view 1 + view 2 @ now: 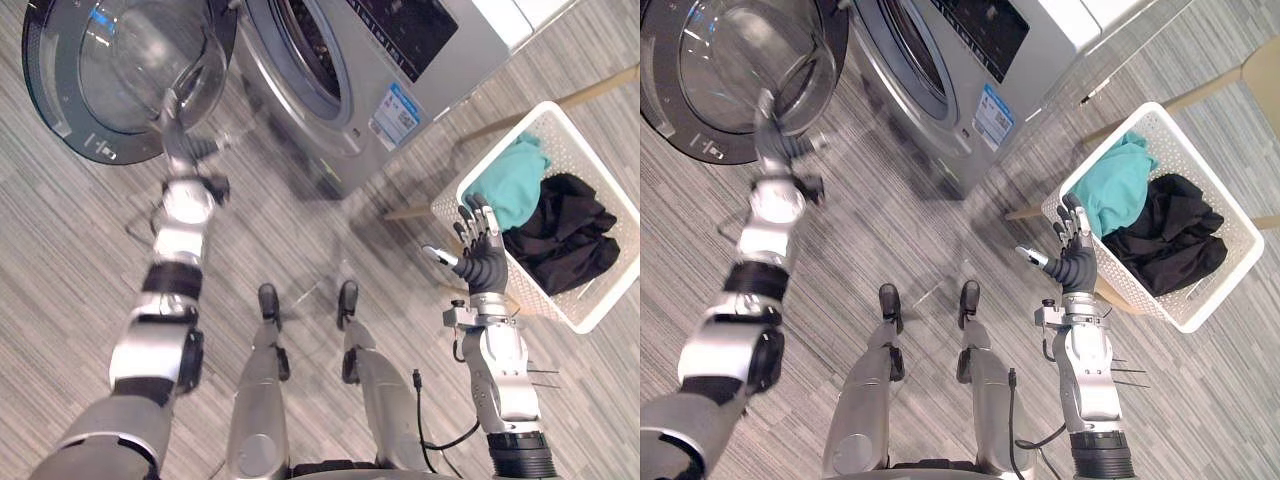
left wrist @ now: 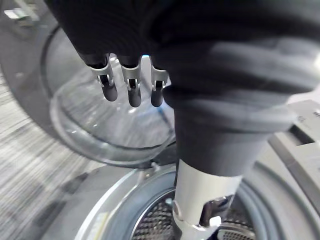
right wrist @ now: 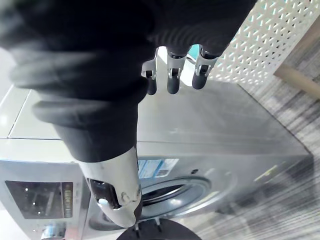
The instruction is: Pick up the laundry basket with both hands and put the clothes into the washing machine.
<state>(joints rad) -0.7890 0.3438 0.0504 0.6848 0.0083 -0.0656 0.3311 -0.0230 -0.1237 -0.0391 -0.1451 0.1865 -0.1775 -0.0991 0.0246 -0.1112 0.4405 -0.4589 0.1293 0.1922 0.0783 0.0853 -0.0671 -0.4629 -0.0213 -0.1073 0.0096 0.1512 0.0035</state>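
Observation:
A white perforated laundry basket (image 1: 547, 110) stands at the right, with a teal garment (image 1: 515, 180) and a black garment (image 1: 565, 235) inside. My right hand (image 1: 480, 250) is open, its straight fingers (image 3: 171, 77) raised beside the basket's near wall (image 3: 250, 45); whether they touch it I cannot tell. The silver washing machine (image 1: 400, 90) stands at the top with its drum opening (image 1: 310, 45) exposed. Its round glass door (image 1: 120, 70) is swung wide to the left. My left hand (image 1: 185, 140) is open and empty, reaching up by the door's edge (image 2: 90, 115).
The basket rests on a chair with pale wooden legs (image 1: 410, 212). Grey striped floor (image 1: 300, 240) spreads between the machine and the basket. The open door juts out over the floor at the upper left.

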